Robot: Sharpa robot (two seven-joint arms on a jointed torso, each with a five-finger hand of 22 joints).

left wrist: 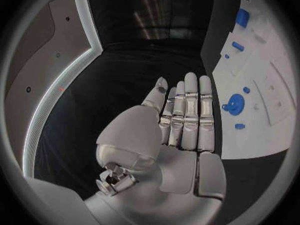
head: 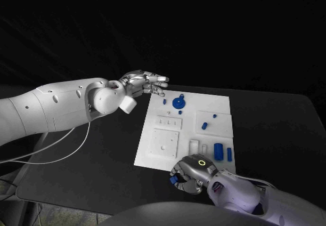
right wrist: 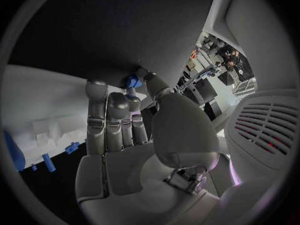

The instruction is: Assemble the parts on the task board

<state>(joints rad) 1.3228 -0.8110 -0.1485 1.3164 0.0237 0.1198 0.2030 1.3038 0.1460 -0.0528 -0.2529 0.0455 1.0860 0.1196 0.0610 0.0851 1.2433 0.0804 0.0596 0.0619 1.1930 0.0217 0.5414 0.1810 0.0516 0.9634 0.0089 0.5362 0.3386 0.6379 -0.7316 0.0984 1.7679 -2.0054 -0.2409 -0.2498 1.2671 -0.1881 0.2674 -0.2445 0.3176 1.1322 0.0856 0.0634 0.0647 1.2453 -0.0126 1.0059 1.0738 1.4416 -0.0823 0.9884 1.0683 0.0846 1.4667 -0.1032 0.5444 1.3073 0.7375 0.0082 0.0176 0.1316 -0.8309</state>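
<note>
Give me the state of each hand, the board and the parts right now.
left hand: open, holds nothing, raised beside the board's far corner.
right hand: pinches a small blue part at the board's near edge.
task board: flat on the table.
blue round part: on the board, untouched.

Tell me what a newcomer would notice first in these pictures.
First, the white board in the middle of the black table, with small blue parts on it, among them a round blue disc near its far end. Next, the right hand at the board's near edge, pinching a small blue part between thumb and finger. The left hand is at the board's far left corner, holding nothing.
</note>
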